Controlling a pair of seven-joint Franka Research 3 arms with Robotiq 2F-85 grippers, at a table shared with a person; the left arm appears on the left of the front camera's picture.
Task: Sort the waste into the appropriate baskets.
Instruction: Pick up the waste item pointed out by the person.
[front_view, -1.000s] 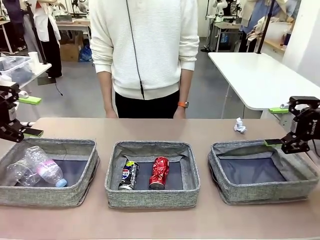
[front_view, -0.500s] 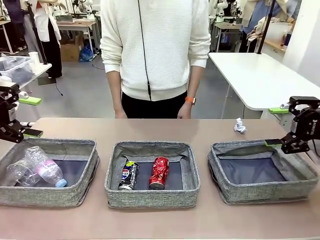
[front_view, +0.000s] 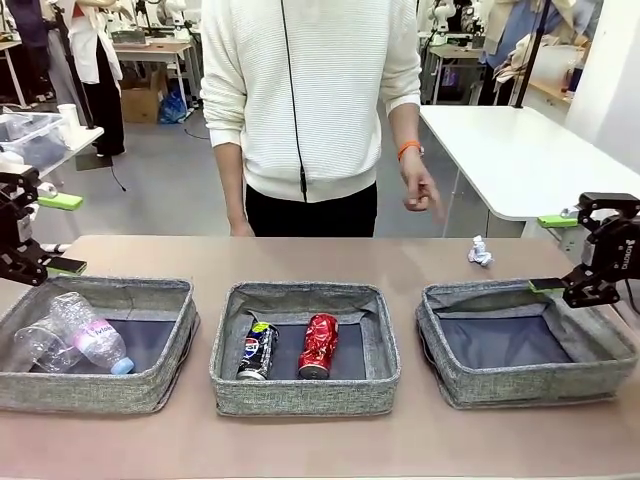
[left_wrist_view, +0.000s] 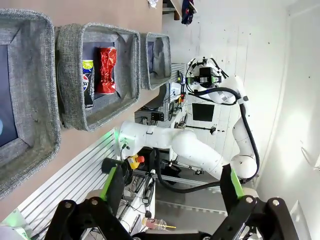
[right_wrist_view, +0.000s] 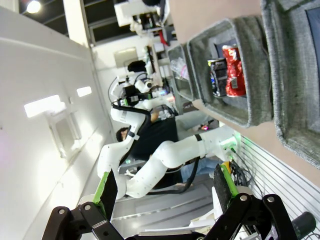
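Where table (front_view: 320, 440) ends, grey workshop floor (front_view: 150, 190).

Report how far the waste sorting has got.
Done: bottle and plastic cup lie in the left basket, red can and dark can in the middle basket. In hand: nothing; both hands, left and right, are open. Left: the paper wad on the table; right basket empty.

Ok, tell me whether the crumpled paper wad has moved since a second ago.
No. The crumpled paper wad sits at the same spot on the table, just behind the right basket's far left corner.
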